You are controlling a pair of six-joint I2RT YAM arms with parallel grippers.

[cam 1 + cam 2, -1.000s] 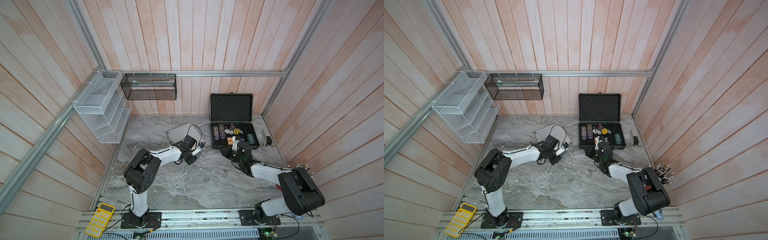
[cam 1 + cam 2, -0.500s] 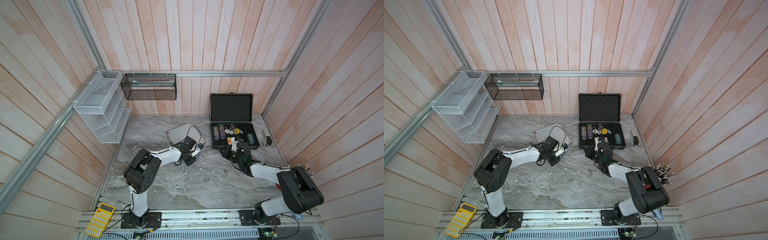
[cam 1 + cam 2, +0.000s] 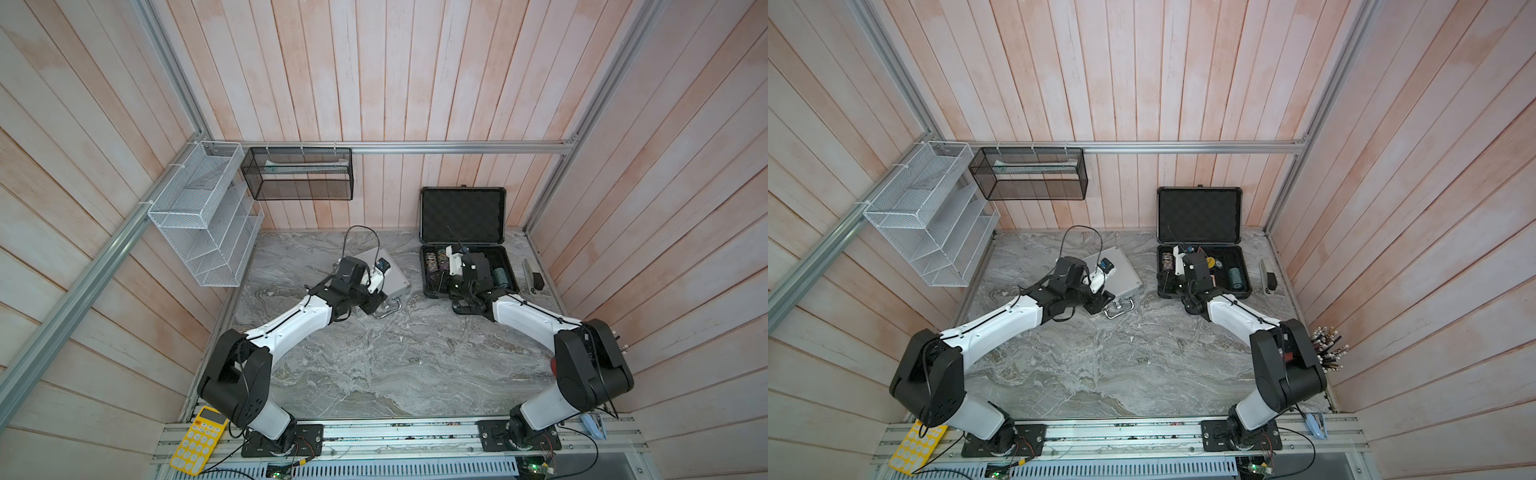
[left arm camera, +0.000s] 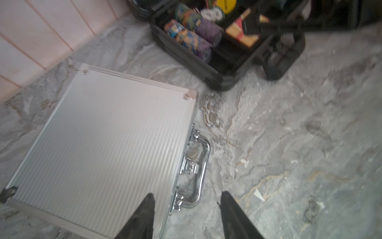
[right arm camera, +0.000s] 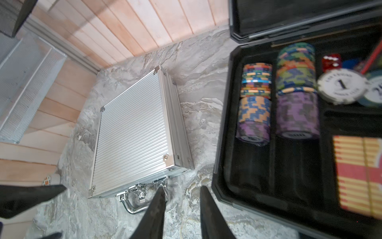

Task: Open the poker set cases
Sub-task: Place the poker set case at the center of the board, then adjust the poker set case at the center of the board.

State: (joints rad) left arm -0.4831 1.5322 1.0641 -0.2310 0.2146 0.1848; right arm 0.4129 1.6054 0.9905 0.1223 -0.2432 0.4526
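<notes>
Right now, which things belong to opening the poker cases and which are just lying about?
Job:
- silver case, shut
- dark case, open, chips inside
- left gripper, open at the silver case's handle
- right gripper, open

Lying about:
- white rack
- black basket
- calculator

Open marble strip (image 5: 198,115) between silver case (image 5: 134,134) and black case (image 5: 226,128)

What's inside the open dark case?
Inside the dark grey case: poker chip rows, red dice, a large white chip, a striped card deck. The right arm covers the middle in both top views.
</notes>
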